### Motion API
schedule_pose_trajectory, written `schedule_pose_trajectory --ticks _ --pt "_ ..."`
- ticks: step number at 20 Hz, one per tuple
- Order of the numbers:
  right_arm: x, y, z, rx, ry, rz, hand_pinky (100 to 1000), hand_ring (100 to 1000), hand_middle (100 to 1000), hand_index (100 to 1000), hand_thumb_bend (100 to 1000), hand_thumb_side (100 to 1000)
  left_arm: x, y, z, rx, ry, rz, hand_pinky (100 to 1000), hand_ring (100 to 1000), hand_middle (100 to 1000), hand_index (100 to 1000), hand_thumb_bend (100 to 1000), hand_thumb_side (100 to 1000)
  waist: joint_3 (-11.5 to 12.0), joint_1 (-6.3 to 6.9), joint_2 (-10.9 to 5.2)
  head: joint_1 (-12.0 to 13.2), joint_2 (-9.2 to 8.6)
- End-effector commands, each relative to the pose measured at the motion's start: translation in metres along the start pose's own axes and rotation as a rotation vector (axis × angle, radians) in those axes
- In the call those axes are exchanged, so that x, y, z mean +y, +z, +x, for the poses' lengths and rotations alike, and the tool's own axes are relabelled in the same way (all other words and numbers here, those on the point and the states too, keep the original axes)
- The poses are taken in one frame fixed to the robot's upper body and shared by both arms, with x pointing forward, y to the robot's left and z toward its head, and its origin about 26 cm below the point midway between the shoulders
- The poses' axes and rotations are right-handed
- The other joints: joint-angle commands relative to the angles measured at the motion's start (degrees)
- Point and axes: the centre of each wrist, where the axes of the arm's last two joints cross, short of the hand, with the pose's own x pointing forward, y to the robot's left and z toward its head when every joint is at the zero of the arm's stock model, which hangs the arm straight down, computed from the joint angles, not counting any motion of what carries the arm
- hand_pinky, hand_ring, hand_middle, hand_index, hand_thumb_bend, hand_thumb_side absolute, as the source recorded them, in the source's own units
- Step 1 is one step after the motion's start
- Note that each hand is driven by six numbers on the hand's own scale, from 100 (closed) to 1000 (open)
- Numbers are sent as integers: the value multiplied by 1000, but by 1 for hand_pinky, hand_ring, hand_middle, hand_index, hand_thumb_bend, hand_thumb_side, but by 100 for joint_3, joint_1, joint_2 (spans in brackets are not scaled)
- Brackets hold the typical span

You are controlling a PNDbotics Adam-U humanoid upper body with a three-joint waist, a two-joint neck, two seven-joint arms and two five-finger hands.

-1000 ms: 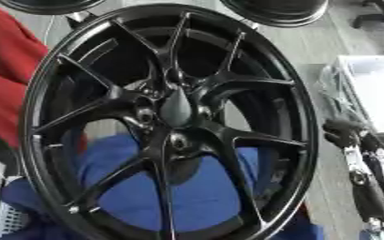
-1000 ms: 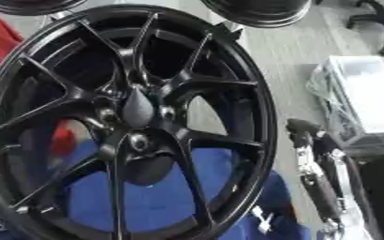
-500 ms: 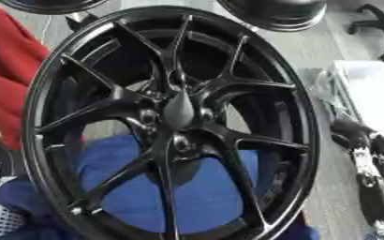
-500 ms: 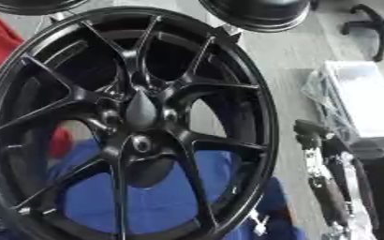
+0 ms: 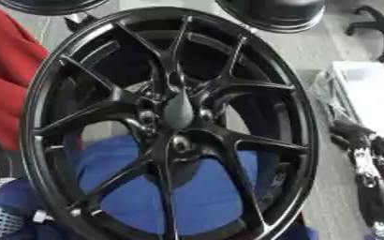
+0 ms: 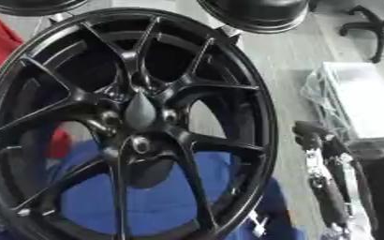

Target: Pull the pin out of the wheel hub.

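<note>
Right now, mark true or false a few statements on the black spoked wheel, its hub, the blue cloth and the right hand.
1. The black spoked wheel fills most of the view. True.
2. A hand grips the hub. False: nothing touches it.
3. Blue cloth shows behind the lower spokes. True.
4. The right hand lies on the wheel's left. False: it is right of the rim, apart from it.
5. The wheel is silver. False: black.

Black wheel hub (image 6: 129,122) upright; right hand (image 6: 314,138) beside.

A workshop: black wheel rims (image 5: 171,122) standing about, grey floor (image 6: 281,61), office chair (image 5: 375,26).
</note>
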Motion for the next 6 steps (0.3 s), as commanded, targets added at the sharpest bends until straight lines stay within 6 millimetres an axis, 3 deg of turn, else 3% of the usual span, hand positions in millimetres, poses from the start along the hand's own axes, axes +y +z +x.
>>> schedule_pose_trajectory --ticks 1,3,4,5,6 --pt "-4 -2 4 -33 10 8 855 825 761 745 100 662 -4 2 33 -113 151 57 612 772 603 686 453 611 -3 44 -122 -11 -87" --pt "-3 -3 4 -46 6 8 854 823 759 744 100 660 -12 6 44 -131 220 55 614 784 614 692 435 614 1 43 -103 -14 -120" --pt "-2 -3 4 -50 3 6 855 823 759 743 100 647 -15 6 46 -142 246 55 613 782 617 691 574 536 5 43 -95 -19 -133" --pt "-2 -4 5 -53 0 4 856 823 758 744 100 659 -20 6 47 -155 278 65 610 775 607 687 454 605 10 44 -87 -23 -143" --pt "-2 -4 5 -56 -2 2 858 824 759 745 100 662 -24 7 48 -165 303 79 607 769 600 681 457 594 15 49 -82 -27 -150"
